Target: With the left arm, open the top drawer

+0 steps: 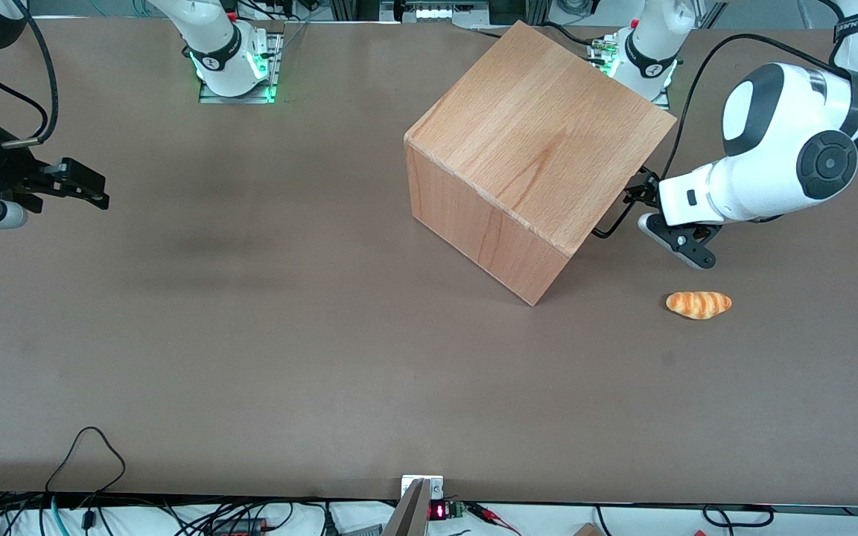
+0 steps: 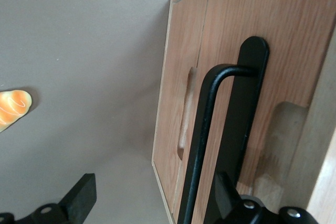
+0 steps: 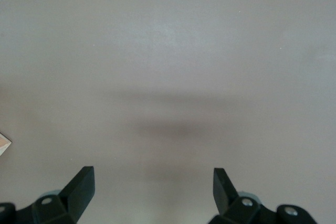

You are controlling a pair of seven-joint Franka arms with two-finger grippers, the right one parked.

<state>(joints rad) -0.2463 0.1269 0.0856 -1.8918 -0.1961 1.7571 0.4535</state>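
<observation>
Closest to the front camera of the loose things is a bread roll (image 1: 698, 304), lying on the brown table (image 1: 250, 357) toward the working arm's end, nearer that camera than the gripper (image 1: 667, 234).

From the wrist view the top drawer (image 2: 231, 51) fills much of the frame: a beech front panel with a thin black loop handle (image 2: 202, 145) standing off its black backing strip. It appears pushed in, its front level with the panel next to it, though the angle is too steep to be sure. The gripper's jaws are spread wide. One finger (image 2: 223, 192) sits in front of the handle's backing strip, just beside the loop bar; the other finger (image 2: 81, 195) hangs over bare table, well clear of the wood. So the loop bar lies between the two fingers, close to the first, with neither visibly touching it.

Seen from the front, the drawer's face is hidden; the wooden casing (image 1: 541, 156) stands turned at an angle, and the left arm (image 1: 779, 164) reaches in low beside its face toward the working arm's end, the gripper close to it.
</observation>
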